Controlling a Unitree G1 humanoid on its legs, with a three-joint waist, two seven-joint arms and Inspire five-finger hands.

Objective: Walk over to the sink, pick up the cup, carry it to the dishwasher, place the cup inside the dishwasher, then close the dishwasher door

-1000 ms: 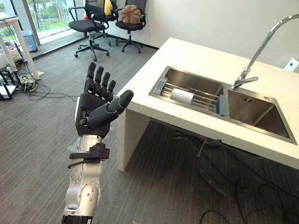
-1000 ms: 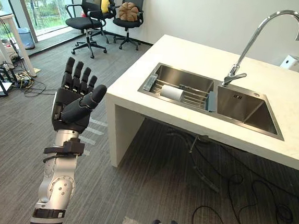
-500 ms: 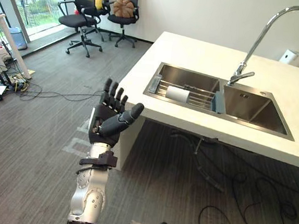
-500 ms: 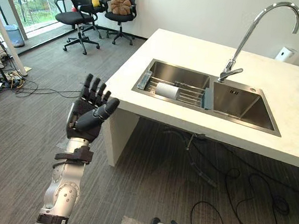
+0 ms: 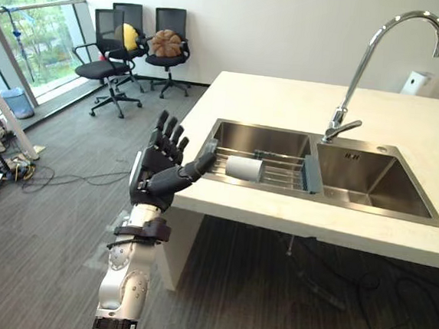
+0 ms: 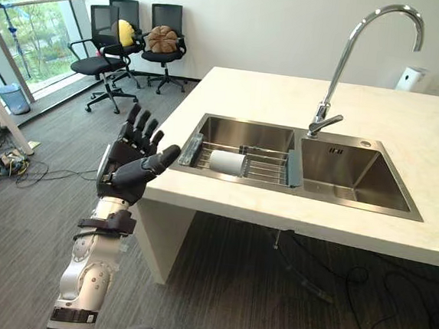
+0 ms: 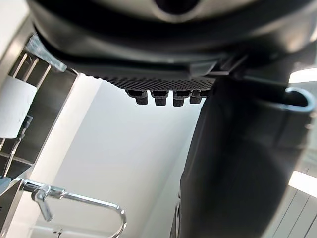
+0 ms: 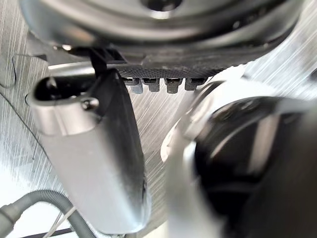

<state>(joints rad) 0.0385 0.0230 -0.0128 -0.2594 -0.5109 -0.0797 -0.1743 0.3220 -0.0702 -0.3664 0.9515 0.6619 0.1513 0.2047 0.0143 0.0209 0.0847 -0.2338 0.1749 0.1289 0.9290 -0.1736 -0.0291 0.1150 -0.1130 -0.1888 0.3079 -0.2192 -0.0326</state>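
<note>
Near the sink (image 5: 272,135), at the walk-up step, with left hand (image 5: 157,176) raised, fingers spread and holding nothing, and cup (image 5: 244,168) lying sideways on the rack (image 5: 282,170) at three o'clock from it; next, reach over and grab.

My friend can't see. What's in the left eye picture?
A white cup lies on its side on a rack in the steel sink, under a tall curved tap. The left robot hand, fingers spread, is raised beside the counter.

The left hand (image 5: 160,171) is pointing upward, fingers straight and spread; the right hand (image 8: 158,44) is holding its fingers straight.
</note>
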